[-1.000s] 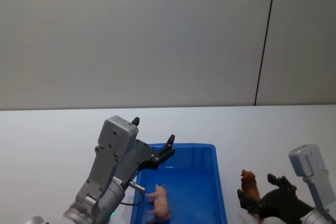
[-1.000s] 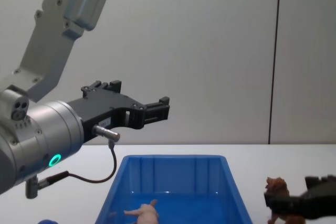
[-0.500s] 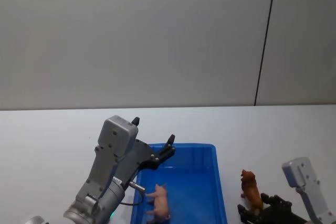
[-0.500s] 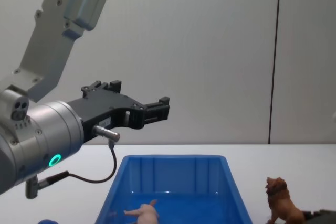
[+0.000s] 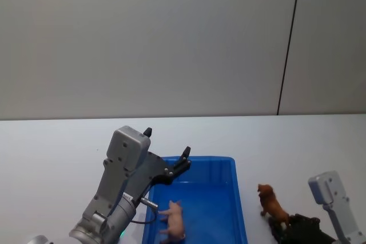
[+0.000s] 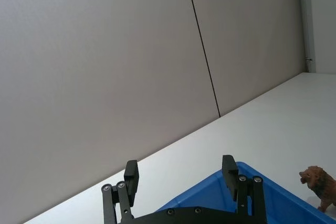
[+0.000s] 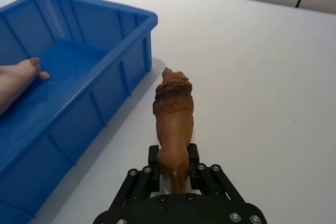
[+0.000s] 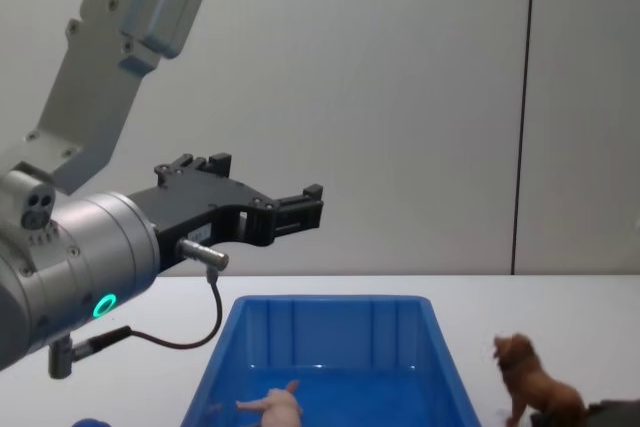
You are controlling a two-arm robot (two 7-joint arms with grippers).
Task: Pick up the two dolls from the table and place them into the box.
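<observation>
Tipped since a moment ago, the lion [image 5: 272, 207] leans head-first toward the box [image 5: 197, 159]. My right gripper [image 5: 284, 225] pinches its rump at the box's 3 o'clock, low over the table [image 5: 57, 147]. The pig [image 5: 174, 219] lies inside. My left gripper [image 5: 167, 143], spread wide and empty, hangs over the box's 10 o'clock corner.

From the chest, the box's right wall stands between lion and pig.

On my right wrist, both fingers [image 7: 153, 157] clamp the lion's hindquarters.
</observation>
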